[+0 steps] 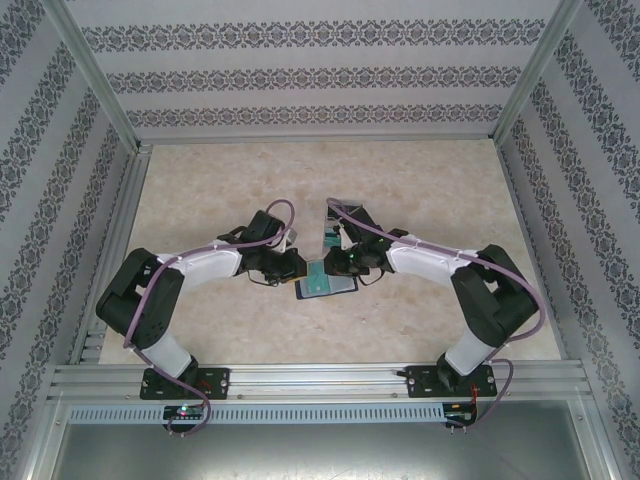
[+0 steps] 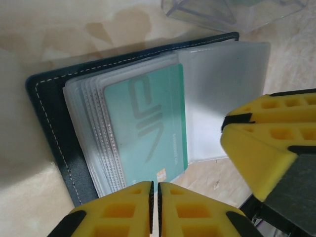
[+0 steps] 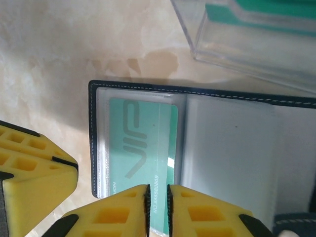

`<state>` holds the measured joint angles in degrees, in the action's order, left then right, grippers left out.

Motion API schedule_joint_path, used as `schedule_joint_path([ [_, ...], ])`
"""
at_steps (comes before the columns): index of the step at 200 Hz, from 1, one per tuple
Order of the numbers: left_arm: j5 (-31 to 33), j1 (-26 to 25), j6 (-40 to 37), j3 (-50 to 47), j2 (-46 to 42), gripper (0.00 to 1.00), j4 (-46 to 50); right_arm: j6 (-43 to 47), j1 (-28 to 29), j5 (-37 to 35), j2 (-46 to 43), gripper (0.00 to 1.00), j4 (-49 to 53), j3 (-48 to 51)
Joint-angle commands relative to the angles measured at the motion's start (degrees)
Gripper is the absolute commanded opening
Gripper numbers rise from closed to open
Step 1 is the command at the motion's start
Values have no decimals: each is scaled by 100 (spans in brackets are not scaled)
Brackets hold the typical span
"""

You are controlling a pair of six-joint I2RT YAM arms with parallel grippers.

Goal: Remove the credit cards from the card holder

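Observation:
The slate-blue card holder (image 1: 327, 291) (image 2: 47, 113) (image 3: 298, 224) lies open and flat on the table between both arms. A teal-green card (image 1: 322, 278) (image 2: 143, 128) (image 3: 143, 143) marked VIP sits in its top clear sleeve, its long edge by the fold poking out of the pocket. My left gripper (image 1: 293, 266) (image 2: 155, 207) is shut and empty, tips at the card's near edge. From the other side, my right gripper (image 1: 340, 263) (image 3: 158, 210) is over the card's numbered end, jaws nearly together with nothing pinched. No dark or silvery card shows in the holder.
A clear plastic box (image 1: 340, 225) (image 2: 232, 10) (image 3: 256, 29) with teal cards inside stands just behind the holder. The pale marble tabletop (image 1: 440, 190) stretches out around it, ringed by patterned walls and a metal frame.

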<state>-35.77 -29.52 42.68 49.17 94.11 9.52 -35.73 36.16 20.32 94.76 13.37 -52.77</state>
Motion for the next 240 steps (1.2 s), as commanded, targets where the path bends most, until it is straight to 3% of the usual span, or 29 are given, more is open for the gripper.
schedule_joint_path([
  [1,37,51,-8,18,188,12,40,-246,46,380,139,19,-330,-71],
  [177,297,42,-241,278,635,11,698,-415,-237,755,620,20,-577,215],
  [240,289,43,-242,304,666,11,692,-522,-355,1024,623,8,-860,361],
])
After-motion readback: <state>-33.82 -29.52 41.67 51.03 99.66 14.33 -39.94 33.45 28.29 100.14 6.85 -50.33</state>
